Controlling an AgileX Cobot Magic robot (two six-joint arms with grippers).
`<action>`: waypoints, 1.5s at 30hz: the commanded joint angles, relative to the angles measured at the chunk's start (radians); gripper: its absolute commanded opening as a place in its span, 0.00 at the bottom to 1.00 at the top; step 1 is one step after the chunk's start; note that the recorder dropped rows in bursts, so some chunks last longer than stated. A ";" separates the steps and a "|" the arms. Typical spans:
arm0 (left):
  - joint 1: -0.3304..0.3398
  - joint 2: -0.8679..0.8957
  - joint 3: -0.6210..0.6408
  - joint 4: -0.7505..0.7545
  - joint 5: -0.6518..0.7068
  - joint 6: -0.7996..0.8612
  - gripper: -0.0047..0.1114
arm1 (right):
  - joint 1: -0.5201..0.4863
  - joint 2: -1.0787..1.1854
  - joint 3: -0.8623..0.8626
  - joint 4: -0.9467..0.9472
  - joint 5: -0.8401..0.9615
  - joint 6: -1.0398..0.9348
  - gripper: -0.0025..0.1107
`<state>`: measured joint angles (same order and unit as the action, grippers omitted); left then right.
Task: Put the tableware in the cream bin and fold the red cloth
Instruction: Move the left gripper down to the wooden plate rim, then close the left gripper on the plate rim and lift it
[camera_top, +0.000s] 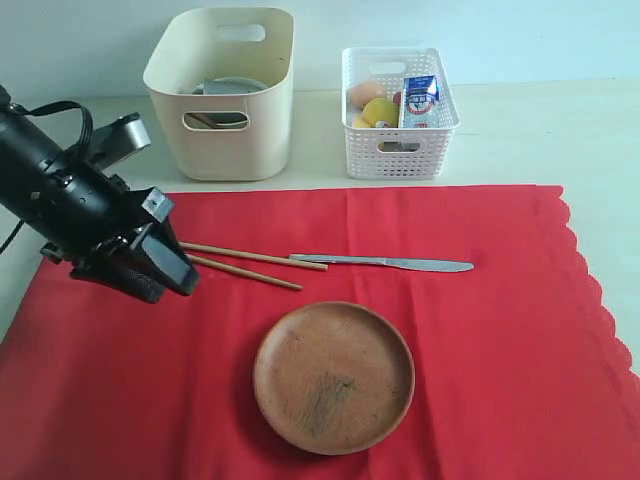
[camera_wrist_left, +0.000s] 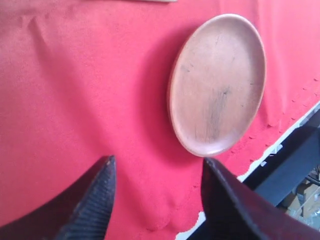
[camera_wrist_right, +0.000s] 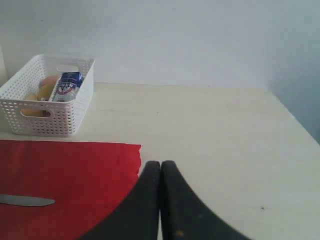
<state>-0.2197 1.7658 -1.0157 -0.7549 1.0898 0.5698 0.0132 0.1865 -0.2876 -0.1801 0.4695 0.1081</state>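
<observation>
The red cloth (camera_top: 470, 340) lies spread over the table. On it rest the round brown wooden plate (camera_top: 333, 377), the metal knife (camera_top: 385, 263) and the pair of chopsticks (camera_top: 250, 264). The cream bin (camera_top: 222, 92) stands behind the cloth with some tableware inside, only partly visible. My left gripper (camera_top: 172, 268) hangs open over the cloth's left part, well above it and short of the chopsticks, nothing between its fingers. The left wrist view shows the plate (camera_wrist_left: 218, 82) beyond the open left gripper (camera_wrist_left: 157, 162). My right gripper (camera_wrist_right: 160, 165) is shut and empty over bare table past the cloth's corner (camera_wrist_right: 65, 175).
A white lattice basket (camera_top: 398, 98) with foods and a milk carton (camera_top: 420, 100) stands to the right of the cream bin. The cloth's scalloped edge (camera_top: 590, 280) runs down the right side. Pale table (camera_wrist_right: 210, 130) extends on the right.
</observation>
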 joint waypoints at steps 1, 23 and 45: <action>-0.055 -0.009 0.011 -0.025 -0.037 0.043 0.49 | -0.005 0.007 0.004 0.000 -0.027 -0.010 0.02; -0.168 0.154 0.011 -0.216 -0.126 0.085 0.64 | -0.005 0.007 0.004 0.012 -0.045 -0.010 0.02; -0.241 0.238 0.011 -0.273 -0.099 0.175 0.64 | -0.005 0.007 0.004 0.016 -0.050 -0.010 0.02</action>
<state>-0.4482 2.0001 -1.0071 -1.0099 0.9817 0.7283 0.0132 0.1865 -0.2876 -0.1668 0.4368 0.1041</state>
